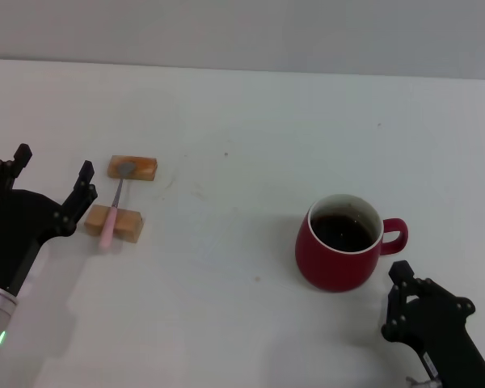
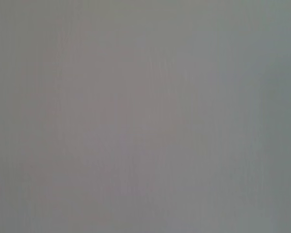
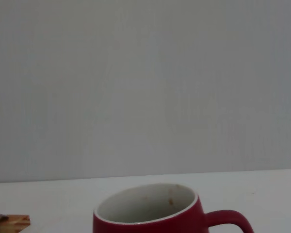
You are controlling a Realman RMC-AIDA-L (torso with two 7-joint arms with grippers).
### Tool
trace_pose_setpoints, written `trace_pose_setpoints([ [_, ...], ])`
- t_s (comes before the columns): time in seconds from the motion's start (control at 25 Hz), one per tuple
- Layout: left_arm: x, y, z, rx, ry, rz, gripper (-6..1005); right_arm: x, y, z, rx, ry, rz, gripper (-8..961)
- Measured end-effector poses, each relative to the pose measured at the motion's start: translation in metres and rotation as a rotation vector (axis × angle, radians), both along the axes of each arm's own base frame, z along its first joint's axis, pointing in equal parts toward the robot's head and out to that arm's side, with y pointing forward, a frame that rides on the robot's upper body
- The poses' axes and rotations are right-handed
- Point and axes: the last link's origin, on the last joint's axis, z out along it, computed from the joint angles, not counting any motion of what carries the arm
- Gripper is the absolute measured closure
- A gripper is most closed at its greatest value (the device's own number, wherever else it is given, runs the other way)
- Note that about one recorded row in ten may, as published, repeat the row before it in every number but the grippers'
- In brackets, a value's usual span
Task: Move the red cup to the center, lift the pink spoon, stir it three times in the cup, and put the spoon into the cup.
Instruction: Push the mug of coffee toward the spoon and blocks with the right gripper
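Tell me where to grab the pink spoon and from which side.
Grip the pink spoon by its pink handle end, probably from above with the open left pincer. It lies bridged across two wooden blocks, so the handle sits raised off the table.

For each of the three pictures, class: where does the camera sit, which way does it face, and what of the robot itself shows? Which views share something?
Head view: on the robot's head, looking forward and down at the white table; left gripper, open, and right gripper show.
Left wrist view: on the left wrist; only a plain grey surface, no robot part.
Right wrist view: on the right wrist, facing level across the table at the red cup; no fingers show.
Shared by the head and right wrist views: red cup, wooden block.
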Motion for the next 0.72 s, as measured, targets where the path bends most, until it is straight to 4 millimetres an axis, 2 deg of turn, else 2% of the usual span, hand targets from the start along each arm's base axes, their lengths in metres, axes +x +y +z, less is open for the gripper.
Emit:
trace_pose_setpoints([
  [0.28,0.001,0.001,0.0,-0.001,0.0,-0.003,138,0.002,-0.006,0.002,0.015,0.005,-0.016,953],
  [0.72,0.001,0.0,0.0,0.0,-0.002,-0.002,138,0.008,0.005,0.009,0.055,-0.013,-0.027,954],
])
